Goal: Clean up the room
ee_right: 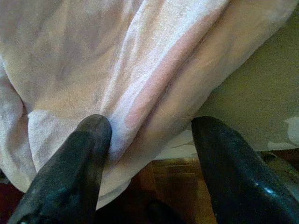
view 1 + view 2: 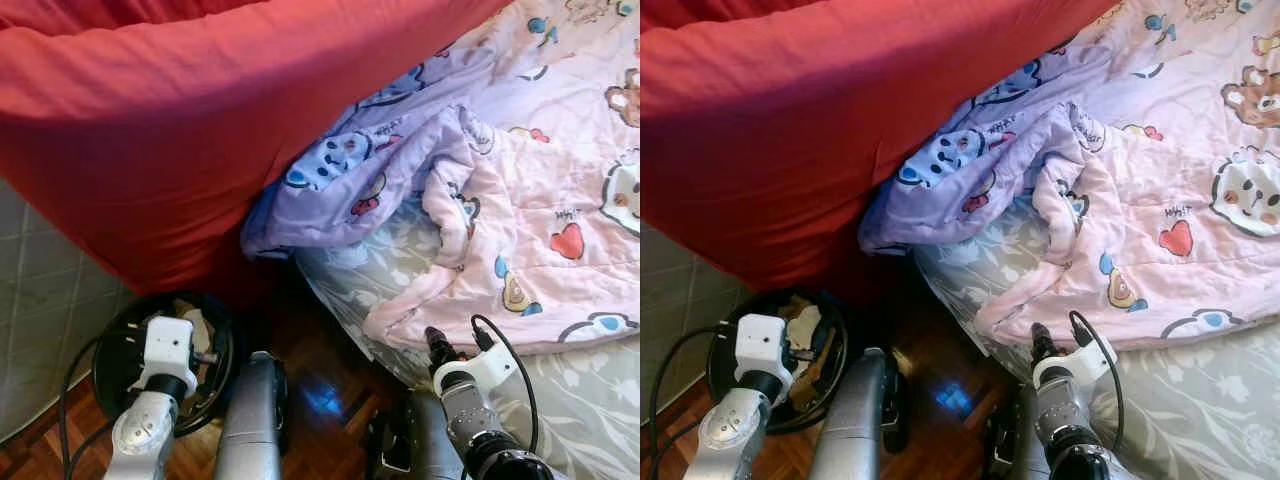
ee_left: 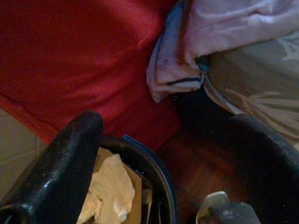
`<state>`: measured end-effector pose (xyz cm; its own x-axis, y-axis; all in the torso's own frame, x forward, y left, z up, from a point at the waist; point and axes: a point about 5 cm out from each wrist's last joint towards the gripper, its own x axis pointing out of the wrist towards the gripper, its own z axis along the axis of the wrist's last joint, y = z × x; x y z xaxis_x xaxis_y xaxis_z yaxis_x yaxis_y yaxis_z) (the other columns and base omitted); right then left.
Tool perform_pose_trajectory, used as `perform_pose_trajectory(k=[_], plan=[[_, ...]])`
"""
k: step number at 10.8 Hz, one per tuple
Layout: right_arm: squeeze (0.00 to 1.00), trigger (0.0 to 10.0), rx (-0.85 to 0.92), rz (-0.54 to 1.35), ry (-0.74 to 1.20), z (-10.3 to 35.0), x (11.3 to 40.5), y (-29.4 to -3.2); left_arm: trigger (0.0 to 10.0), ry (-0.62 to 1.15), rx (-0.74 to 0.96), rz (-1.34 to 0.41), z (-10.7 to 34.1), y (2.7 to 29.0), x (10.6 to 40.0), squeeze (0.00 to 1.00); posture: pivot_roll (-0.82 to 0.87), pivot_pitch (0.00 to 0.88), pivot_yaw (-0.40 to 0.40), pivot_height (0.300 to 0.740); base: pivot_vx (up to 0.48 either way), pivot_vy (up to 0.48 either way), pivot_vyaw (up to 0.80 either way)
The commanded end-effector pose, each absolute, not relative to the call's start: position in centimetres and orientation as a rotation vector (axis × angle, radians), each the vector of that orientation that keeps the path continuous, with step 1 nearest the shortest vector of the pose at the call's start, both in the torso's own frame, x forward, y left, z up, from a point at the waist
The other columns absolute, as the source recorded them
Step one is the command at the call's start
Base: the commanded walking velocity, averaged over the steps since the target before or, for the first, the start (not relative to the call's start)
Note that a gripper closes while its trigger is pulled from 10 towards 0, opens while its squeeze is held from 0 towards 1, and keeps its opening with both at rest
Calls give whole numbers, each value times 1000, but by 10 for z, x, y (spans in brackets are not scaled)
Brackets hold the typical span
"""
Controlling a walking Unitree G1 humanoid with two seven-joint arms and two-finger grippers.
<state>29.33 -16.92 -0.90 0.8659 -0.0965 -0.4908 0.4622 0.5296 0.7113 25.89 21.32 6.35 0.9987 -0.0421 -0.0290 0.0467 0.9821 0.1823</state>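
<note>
Red cover [image 2: 170, 130] drapes the upper left, and below it on my left sits a black waste bin [image 2: 215, 345] with crumpled paper [image 3: 112, 186] inside, standing on the wooden floor [image 2: 320, 390] close to the foot of the bed. My left gripper [image 3: 163, 154] hangs just above that bin, fingers spread wide and holding nothing; in its wrist view the bin's rim lies under the nearer finger. I read that arm as idle for this step.

Moving right, the lilac underside of the quilt [image 2: 360, 170] bunches against the red cover, and the pink quilt [image 2: 540, 200] spreads on across the grey patterned sheet [image 2: 590, 390] toward the bed's right side. Its lower hem runs roughly left to right across the grey patterned sheet, with a folded corner [image 2: 400, 325] close to the bed's edge.

My right gripper [image 2: 455, 345] is the nearer one by far. It sits right at that hem, pointing up and away from me into the fabric. The right wrist view shows both black fingers [image 1: 70, 172] apart, straddling a fold of the pink quilt with cloth between them but not pinched. So the hem lies straight ahead of the gripper, crosswise to its fingers; to my mind closing on that fold comes next, then a pull to straighten the quilt across the bed.
</note>
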Motion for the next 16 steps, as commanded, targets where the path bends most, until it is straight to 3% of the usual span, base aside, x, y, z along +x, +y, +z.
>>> perform_pose_trajectory(k=[1, 9, 14, 16], plan=[[0, 0, 976, -391, 461, -21, 280, -171, 10000, 63, 203, -51, 57, 215, 252, 0, 323, 405, 20, 631, 0, 0, 0], [0, 0, 919, -349, 444, -19, 281, -170, 10000, 84, 203, -52, 56, 215, 254, 0, 304, 386, 28, 631, 0, 0, 0], [0, 0, 899, -381, 406, -18, 280, -183, 10000, 103, 193, -49, 50, 213, 262, 0, 271, 355, 22, 631, 0, 0, 0], [0, 0, 804, -309, 393, -17, 279, -181, 10000, 168, 178, -27, 34, 217, 258, 0, 258, 315, 17, 631, 0, 0, 0]])
